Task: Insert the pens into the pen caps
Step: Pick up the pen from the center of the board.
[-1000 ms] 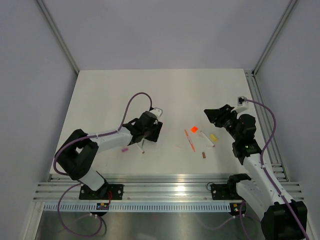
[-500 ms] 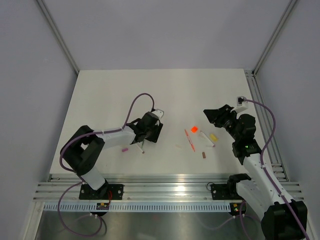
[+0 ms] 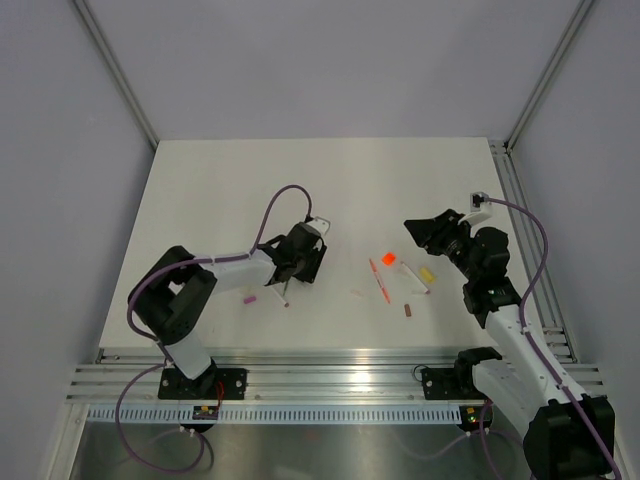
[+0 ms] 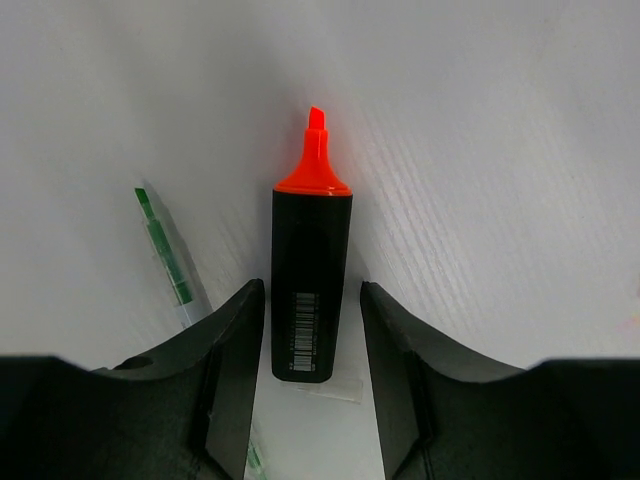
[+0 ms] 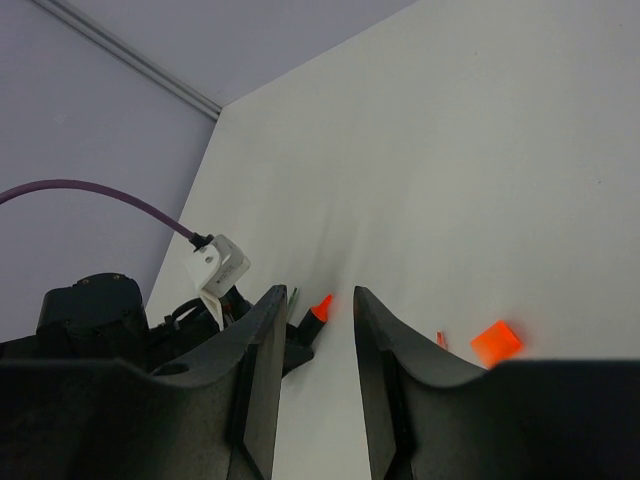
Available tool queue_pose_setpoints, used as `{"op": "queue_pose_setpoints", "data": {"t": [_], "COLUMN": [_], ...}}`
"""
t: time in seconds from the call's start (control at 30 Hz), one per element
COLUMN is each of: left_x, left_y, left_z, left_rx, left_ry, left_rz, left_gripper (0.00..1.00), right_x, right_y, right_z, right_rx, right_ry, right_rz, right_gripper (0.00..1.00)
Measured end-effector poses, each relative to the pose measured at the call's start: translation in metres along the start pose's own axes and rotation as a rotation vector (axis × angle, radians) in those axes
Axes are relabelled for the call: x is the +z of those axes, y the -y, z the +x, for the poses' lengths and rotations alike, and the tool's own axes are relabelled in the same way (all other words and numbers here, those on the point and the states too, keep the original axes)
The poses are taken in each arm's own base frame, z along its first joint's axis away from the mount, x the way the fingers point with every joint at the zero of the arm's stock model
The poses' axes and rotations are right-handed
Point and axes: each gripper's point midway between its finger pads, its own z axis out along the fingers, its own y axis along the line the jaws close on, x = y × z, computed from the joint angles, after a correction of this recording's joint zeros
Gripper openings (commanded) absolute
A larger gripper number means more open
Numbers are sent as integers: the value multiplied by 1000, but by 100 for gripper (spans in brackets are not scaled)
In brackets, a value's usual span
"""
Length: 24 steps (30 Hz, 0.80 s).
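The rail (image 3: 330, 372) edges the table (image 3: 220, 190) nearest me. Past it on the right lie a maroon cap (image 3: 407, 310) and an orange-red pen (image 3: 379, 281). My left claw (image 4: 310, 290) sits low, spread astride the black highlighter (image 4: 311, 270), a slim gap on each side, orange tip pointing away. My right claw (image 5: 317, 295) hovers spread, holding nothing, near the orange cap (image 3: 388, 258). Beyond both, white table runs to the back wall (image 3: 330, 70).
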Motion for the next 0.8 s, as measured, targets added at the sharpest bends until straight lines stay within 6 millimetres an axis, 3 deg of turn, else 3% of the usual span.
{"op": "queue_pose_setpoints", "data": {"t": [0.17,0.27,0.5,0.8], "left_x": [3,3,4,7], "left_y": [0,0,0,0], "left_z": [-4,-5,-5,-9], "left_rx": [3,9,12,18], "left_ry": [6,7,7,11], "left_rz": [-4,-4,-5,-13], "left_gripper": [33,31,34,41], "right_x": [0,0,0,0], "right_y": [-1,-1,-2,-3], "right_z": [1,1,1,4], "right_rx": [-1,-1,-1,2], "right_ry": [-3,-4,-5,-19], "right_rz": [-4,-6,-7,-11], "right_gripper": [40,40,42,58]}}
